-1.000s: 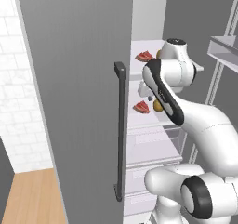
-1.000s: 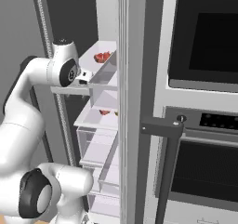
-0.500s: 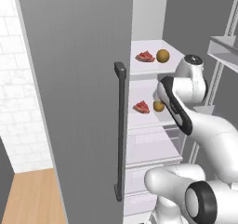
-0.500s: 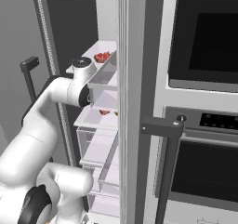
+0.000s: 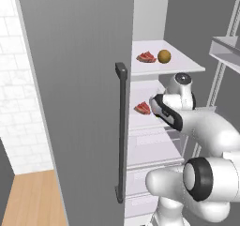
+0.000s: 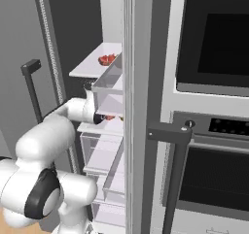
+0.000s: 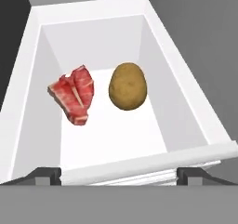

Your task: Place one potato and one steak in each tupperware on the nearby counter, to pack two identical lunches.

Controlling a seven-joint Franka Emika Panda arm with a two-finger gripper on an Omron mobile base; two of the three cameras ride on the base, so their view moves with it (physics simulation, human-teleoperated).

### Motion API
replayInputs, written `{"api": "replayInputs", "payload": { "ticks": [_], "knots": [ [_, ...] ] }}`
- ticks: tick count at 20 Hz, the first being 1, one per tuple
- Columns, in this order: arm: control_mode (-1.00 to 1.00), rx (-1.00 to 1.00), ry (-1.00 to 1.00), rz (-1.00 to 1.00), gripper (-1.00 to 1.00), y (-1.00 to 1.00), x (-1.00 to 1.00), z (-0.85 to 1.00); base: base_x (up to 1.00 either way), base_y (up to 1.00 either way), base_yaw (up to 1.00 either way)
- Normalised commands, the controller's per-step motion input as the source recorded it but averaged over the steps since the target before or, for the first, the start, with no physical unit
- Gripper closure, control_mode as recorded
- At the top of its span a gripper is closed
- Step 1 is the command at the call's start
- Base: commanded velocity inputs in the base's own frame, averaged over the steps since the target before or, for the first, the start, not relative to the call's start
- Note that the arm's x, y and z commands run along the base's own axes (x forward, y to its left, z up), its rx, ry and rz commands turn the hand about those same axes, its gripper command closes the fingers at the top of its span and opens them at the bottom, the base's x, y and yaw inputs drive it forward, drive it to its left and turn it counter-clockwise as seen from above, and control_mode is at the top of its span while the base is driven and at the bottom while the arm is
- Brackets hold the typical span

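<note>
Hand view | claw (image 7: pixel 119 175) spread wide, empty; steak (image 7: pixel 73 94) ahead-left on white shelf (image 7: pixel 116 139); potato (image 7: pixel 128 86) ahead, just beside steak, apart

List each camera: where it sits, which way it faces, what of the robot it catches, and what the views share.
Left base view: behind-left of the arm, facing the open fridge; white arm lower right.
Right base view: behind-right, facing the fridge beside the oven; arm lower left.
Hand view: on the hand, looking down at a shelf; open pincer at bottom.
Shared: hand and left views show the lower steak; hand view adds a potato.
</note>
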Motion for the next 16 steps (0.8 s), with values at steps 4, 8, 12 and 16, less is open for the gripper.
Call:
{"api": "replayInputs", "payload": {
  "ticks": [4, 8, 12, 16],
  "knots": [
    [-1.00, 0.00, -0.08, 0.00, -1.00, -0.05, 0.74, -0.54, 0.00, 0.00, 0.00],
    [-1.00, 0.00, 0.00, 0.00, -1.00, -0.23, 0.63, -0.21, 0.00, 0.00, 0.00],
    [-1.00, 0.00, 0.00, 0.00, -1.00, -0.32, 0.52, -0.03, 0.00, 0.00, 0.00],
    [-1.00, 0.00, 0.00, 0.00, -1.00, -0.35, 0.43, -0.02, 0.00, 0.00, 0.00]
  ]
}}
